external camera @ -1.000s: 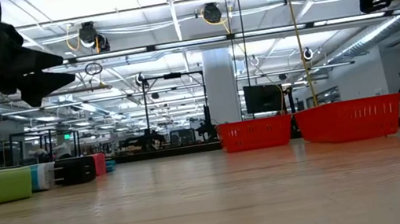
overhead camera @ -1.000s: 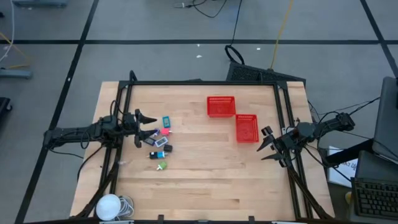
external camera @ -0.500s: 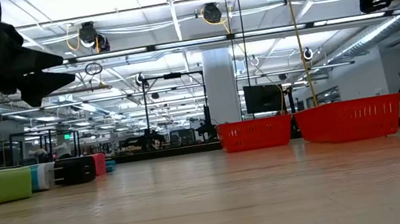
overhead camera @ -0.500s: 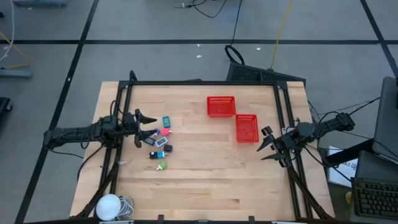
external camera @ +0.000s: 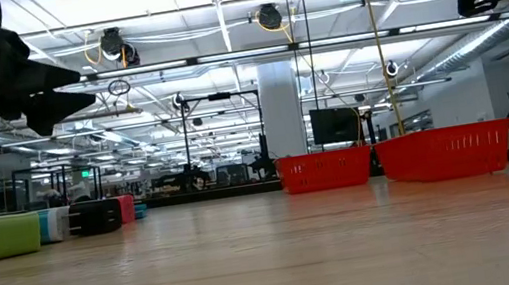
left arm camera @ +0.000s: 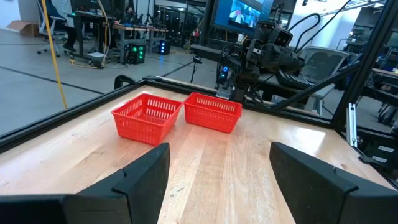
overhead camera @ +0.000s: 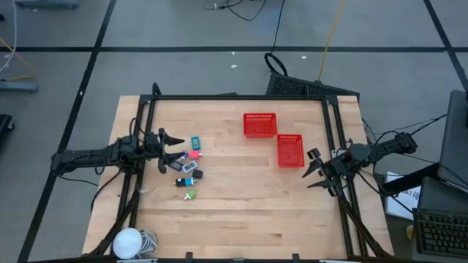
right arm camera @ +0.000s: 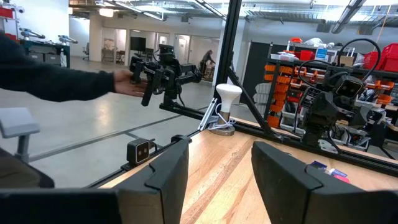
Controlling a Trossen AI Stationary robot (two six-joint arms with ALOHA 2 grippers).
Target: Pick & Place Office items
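Observation:
The office items [overhead camera: 187,166] are several tiny pieces in blue, pink, green, white and black, lying flat in a loose cluster on the left half of the table; the low view shows them at the left [external camera: 55,225]. My left gripper [overhead camera: 170,152] hangs open above the table just left of the cluster, touching nothing; its wrist view shows the fingers spread wide [left arm camera: 217,180]. My right gripper [overhead camera: 314,169] is open near the table's right edge, beside the nearer red basket, fingers spread in its wrist view [right arm camera: 217,180].
Two red mesh baskets stand on the right half: one farther back [overhead camera: 259,125], one nearer the right edge [overhead camera: 289,150]. A white lamp-like object [overhead camera: 128,242] sits at the near-left corner. A black frame [overhead camera: 241,97] rims the table. A person's arm [right arm camera: 62,81] shows beyond the table.

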